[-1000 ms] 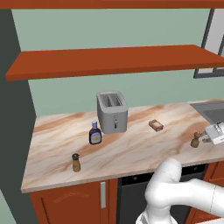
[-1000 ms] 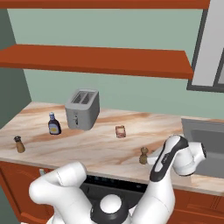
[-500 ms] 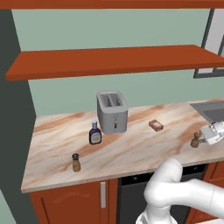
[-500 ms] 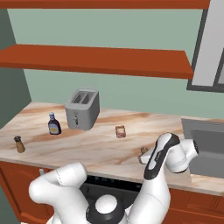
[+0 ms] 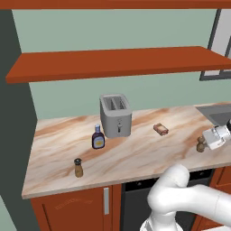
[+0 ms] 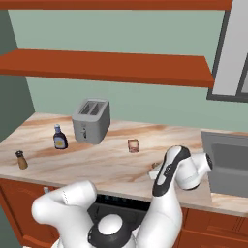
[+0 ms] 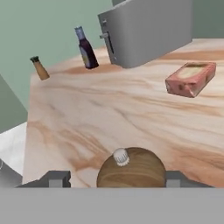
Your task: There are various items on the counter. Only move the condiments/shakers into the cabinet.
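Note:
The brown turned-wood mill (image 5: 200,144) stands near the counter's (image 5: 135,155) right front, and my gripper (image 5: 205,143) reaches it from the right. In the hand view the mill (image 7: 130,168) sits between my fingertips (image 7: 57,178); the right one looks against it and a gap remains on the left, so the gripper (image 7: 116,180) is open. From the right base view my arm covers most of the mill (image 6: 155,166). The dark sauce bottle (image 5: 98,137) and the light-wood shaker (image 5: 78,168) stand at the counter's left. The open cabinet shelf (image 5: 117,63) runs above.
A grey toaster (image 5: 116,115) stands at the back middle, next to the sauce bottle. A small orange-brown block (image 5: 160,129) lies between the toaster and the mill. A sink (image 6: 227,160) is set into the counter just right of my hand.
My hand has slid left along the counter until its fingers flank the mill, and the jaws have narrowed. The mill has been nudged slightly left; the bottle and shaker have not moved.

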Controlling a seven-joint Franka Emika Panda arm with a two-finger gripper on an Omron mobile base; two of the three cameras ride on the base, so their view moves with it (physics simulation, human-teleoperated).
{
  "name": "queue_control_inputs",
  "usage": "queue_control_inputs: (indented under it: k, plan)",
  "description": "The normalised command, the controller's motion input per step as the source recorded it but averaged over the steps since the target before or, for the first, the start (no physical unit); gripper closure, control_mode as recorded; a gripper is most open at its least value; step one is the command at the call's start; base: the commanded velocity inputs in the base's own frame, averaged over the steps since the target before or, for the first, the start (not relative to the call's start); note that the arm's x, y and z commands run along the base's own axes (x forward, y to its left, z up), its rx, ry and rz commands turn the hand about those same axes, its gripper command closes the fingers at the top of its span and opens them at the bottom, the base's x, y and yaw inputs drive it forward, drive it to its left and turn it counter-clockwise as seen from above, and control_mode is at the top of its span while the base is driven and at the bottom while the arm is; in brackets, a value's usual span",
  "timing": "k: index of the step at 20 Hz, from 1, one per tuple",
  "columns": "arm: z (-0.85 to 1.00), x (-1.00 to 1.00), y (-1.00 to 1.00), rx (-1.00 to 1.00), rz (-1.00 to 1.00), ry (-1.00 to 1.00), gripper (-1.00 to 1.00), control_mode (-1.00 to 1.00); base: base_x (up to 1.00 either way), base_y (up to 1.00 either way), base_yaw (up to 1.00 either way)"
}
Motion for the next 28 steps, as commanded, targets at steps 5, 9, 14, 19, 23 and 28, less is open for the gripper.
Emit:
queue_control_inputs:
  k: [5,9,14,19,23,28]
  plan:
    - [0.74,-0.27,0.08,0.01,-0.08,-0.15,1.00,-1.00,0.00,0.00,0.00]
    - [1.00,-0.46,0.13,0.03,-0.13,-0.19,1.00,-1.00,0.00,0.00,0.00]
    - [1.00,-0.31,0.23,0.04,-0.13,-0.18,1.00,-1.00,0.00,0.00,0.00]
    - [1.00,-0.21,0.71,0.00,-0.15,-0.26,1.00,-1.00,0.00,0.00,0.00]
    - [1.00,-0.04,0.90,0.00,-0.14,-0.21,1.00,-1.00,0.00,0.00,0.00]
    - [1.00,0.00,0.88,0.00,-0.22,-0.06,1.00,-1.00,0.00,0.00,0.00]
